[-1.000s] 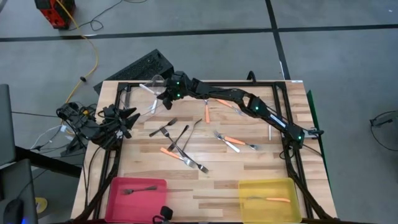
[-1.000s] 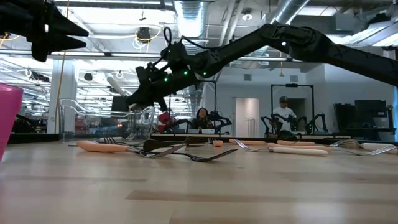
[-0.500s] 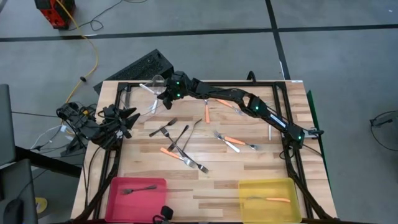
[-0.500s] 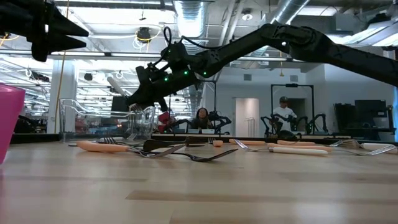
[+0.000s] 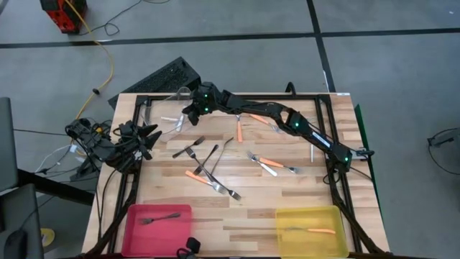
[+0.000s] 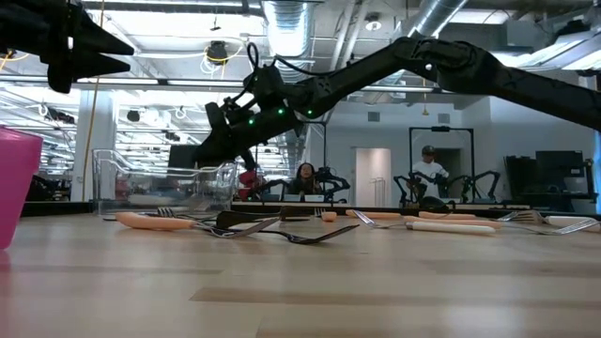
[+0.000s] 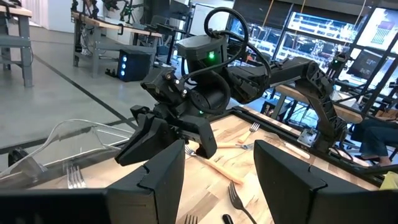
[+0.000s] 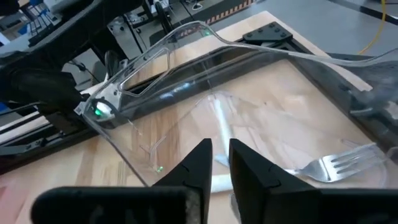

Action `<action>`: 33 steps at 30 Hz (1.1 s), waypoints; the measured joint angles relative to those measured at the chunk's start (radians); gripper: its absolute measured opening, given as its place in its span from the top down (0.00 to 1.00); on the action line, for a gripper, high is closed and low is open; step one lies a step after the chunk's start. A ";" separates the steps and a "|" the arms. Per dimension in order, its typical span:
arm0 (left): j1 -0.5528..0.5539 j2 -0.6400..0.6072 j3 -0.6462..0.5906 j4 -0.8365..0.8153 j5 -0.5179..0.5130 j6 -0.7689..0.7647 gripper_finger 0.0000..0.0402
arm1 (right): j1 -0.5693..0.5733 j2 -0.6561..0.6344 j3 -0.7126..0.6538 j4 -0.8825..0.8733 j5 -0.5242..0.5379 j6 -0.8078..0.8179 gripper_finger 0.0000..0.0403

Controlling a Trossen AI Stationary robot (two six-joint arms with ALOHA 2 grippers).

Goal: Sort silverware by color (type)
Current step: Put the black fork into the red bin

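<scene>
The sorting is only partly done, as I judge it. One dark fork point(image 5: 159, 218) lies in the pink bin point(image 5: 133, 230) and one orange-handled fork point(image 5: 314, 231) lies in the yellow bin point(image 5: 336, 237), both far from the right pincer point(image 5: 188, 114), at the opposite edge of the counter point(image 5: 251, 208). Directly under this pincer is the clear bin point(image 8: 186, 68), and a silver fork point(image 8: 329, 163) lies on its floor just ahead of the fingertips. Most of the silverware point(image 5: 215, 167) is not sorted: orange, dark and silver forks lie mixed on the counter behind the right pincer, between it and the two coloured bins.

The right pincer is released by a narrow gap; in its wrist view there is nothing between the fingers point(image 8: 245, 167), and they touch no fork. It hangs just above the clear bin. The left pincer point(image 5: 149, 137) waits well apart at the side of the counter, partly open and empty.
</scene>
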 joint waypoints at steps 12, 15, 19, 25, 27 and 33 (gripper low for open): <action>0.000 0.000 0.000 0.000 0.000 0.000 0.56 | -0.003 -0.099 0.017 -0.069 -0.045 -0.059 0.72; 0.000 0.000 0.000 0.000 0.000 0.000 0.56 | -0.004 -0.204 0.019 -0.189 0.003 -0.105 0.72; 0.000 0.000 0.000 0.000 0.002 -0.001 0.56 | -0.005 -0.337 0.019 -0.406 0.099 -0.195 0.72; 0.000 0.000 0.000 0.000 0.003 -0.001 0.56 | -0.002 -0.511 0.018 -0.694 0.160 -0.335 0.72; 0.000 0.000 0.000 0.000 0.004 -0.001 0.56 | 0.005 -0.545 0.019 -0.786 0.161 -0.375 0.72; 0.000 0.000 0.000 0.000 0.004 -0.001 0.56 | 0.054 -0.573 0.018 -1.062 0.171 -0.523 0.71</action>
